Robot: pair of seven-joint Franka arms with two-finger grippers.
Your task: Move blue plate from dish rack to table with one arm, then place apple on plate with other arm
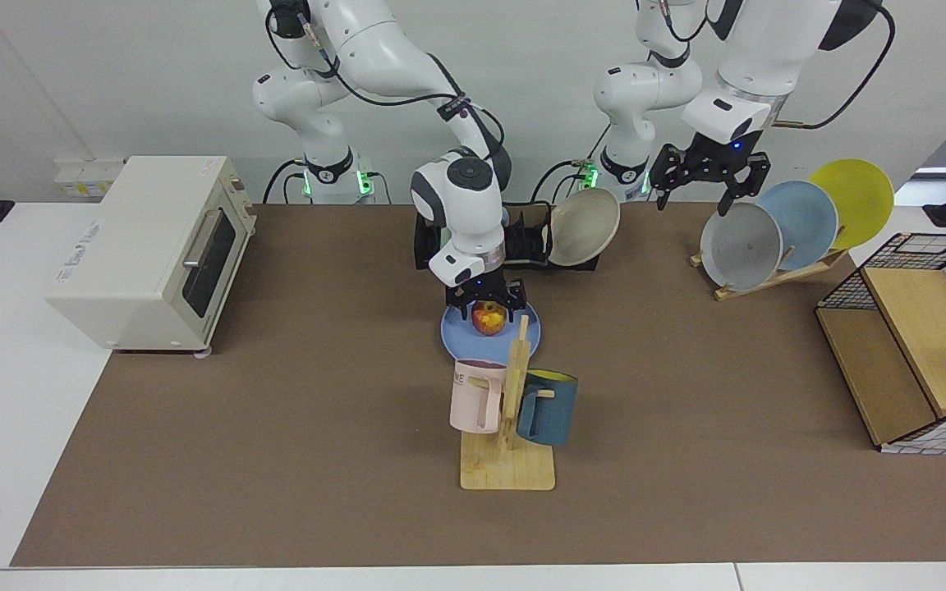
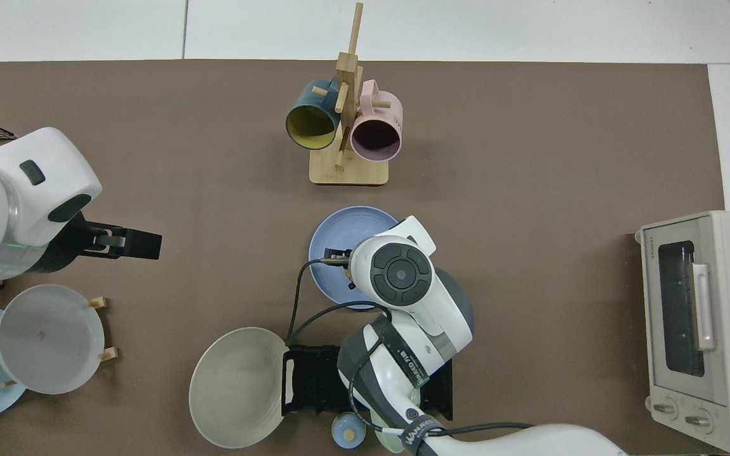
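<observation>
White wall behind; brown-matted table (image 1: 276,460) with white borders. Blue plate (image 1: 458,338) flat on the mat, between dish rack (image 1: 522,242) and wooden mug tree (image 1: 516,394); round, no long axis, face up. Apple (image 1: 488,318) on the plate, stem direction not discernible. Right gripper (image 1: 487,302) low over the apple, fingers parted to either side of it; contact with the fruit not determinable. Left gripper (image 1: 709,176) raised above the wooden plate stand (image 1: 769,275), fingers spread, nothing held. Cream bowl (image 1: 585,226) leaning at the rack's end. Pink mug (image 1: 477,396) lettered "ME" on its rim band, rest hidden. Toaster oven (image 1: 149,250) with grey side lettering, unreadable.

Top view: apple and right gripper hidden under the wrist housing; plate rim (image 2: 333,221) visible. Rack (image 2: 314,380) slots visible from above too. Left gripper (image 2: 127,244) seen from the side. Arm sleeve writing, not legible.
</observation>
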